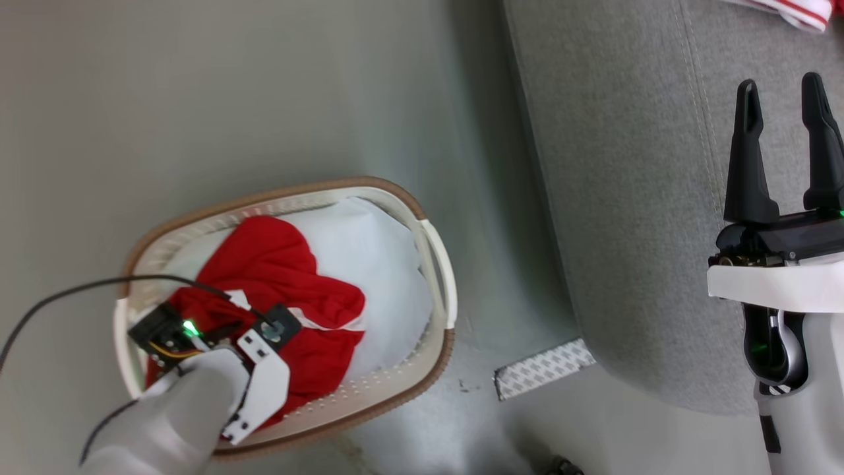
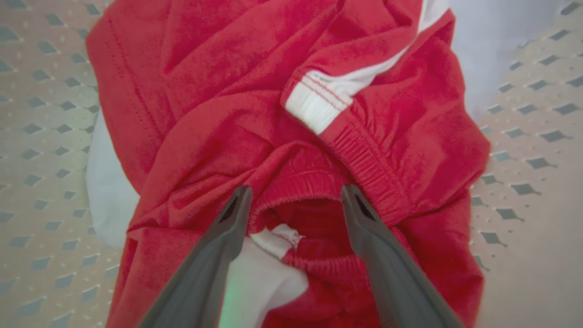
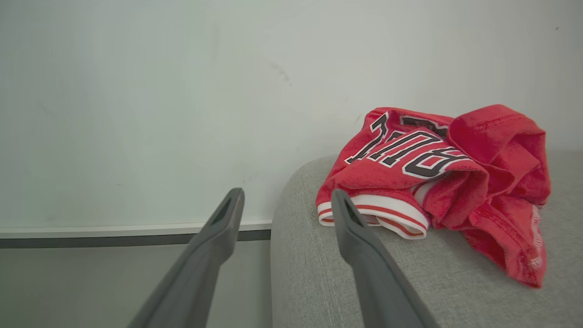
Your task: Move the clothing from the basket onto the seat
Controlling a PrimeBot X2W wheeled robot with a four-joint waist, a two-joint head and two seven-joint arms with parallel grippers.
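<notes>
Head view: red shorts [image 1: 283, 277] crumpled in basket [image 1: 264, 196], long axis running left-right across the view. Left gripper [image 2: 296, 200] parted, straddling the waistband, gripping nothing. Right gripper [image 1: 780, 82] parted, empty, above seat [image 1: 626, 198] bearing lettered jersey [image 3: 410, 159].

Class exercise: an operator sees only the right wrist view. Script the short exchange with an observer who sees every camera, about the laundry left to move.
Operator: One lettered jersey lies on the seat. Anything left in the basket?
Observer: Yes, a red garment lies there on white cloth.
Operator: Where is the left gripper?
Observer: Down in the basket, fingers open, a fold of the garment's waistband between them.
</notes>
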